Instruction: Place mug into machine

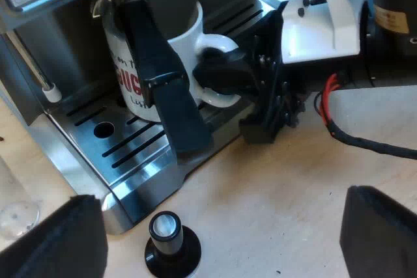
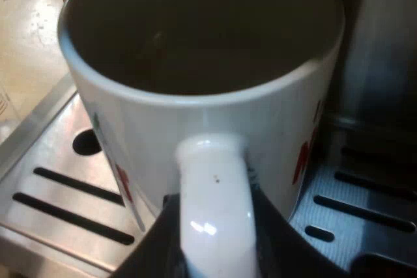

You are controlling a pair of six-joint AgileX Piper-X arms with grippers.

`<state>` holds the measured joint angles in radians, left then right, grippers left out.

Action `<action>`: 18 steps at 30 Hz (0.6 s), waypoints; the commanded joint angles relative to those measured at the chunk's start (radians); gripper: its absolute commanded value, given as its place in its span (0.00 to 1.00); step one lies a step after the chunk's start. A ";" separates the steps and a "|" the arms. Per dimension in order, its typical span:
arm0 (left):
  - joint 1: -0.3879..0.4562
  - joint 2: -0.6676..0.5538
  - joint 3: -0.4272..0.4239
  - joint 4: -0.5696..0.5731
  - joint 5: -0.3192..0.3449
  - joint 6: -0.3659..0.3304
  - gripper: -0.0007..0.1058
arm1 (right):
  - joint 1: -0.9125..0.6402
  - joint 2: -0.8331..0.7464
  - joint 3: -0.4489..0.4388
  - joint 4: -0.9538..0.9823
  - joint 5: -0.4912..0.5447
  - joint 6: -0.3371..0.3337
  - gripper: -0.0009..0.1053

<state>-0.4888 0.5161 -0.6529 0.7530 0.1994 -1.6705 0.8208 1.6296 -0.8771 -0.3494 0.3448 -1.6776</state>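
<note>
White mug [image 1: 184, 40] stands on the tray [image 1: 140, 167] of the machine [image 1: 32, 63], your right gripper [image 2: 215, 252] clamped on its handle [image 2: 215, 187]. Your left gripper [image 1: 221, 239] hangs empty, jaws apart, near the tray's front.

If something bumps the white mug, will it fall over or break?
The mug looks like glossy ceramic, so it is probably stiff, heavy for its size and breakable if dropped. It seems to stand upright and wide on the drip tray, so a small bump would likely slide it, not tip it.
</note>
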 commanded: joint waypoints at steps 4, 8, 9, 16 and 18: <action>-0.005 -0.001 -0.003 -0.011 -0.001 -0.003 0.75 | 0.000 0.030 -0.060 -0.043 0.027 0.000 0.01; -0.005 -0.001 -0.003 -0.011 -0.001 -0.003 0.75 | 0.000 0.046 -0.080 -0.039 0.027 0.000 0.01; -0.005 -0.001 -0.003 -0.011 -0.001 -0.003 0.75 | 0.000 0.049 -0.081 -0.039 0.027 0.000 0.01; -0.005 -0.001 -0.003 -0.011 -0.001 -0.003 0.75 | 0.000 0.049 -0.081 -0.028 0.027 0.000 0.07; -0.005 -0.001 -0.003 -0.011 -0.001 -0.003 0.75 | 0.000 0.049 -0.081 -0.028 0.027 0.000 0.20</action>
<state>-0.4888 0.5161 -0.6529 0.7530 0.1994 -1.6705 0.8208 1.6887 -0.9422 -0.3556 0.3674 -1.6684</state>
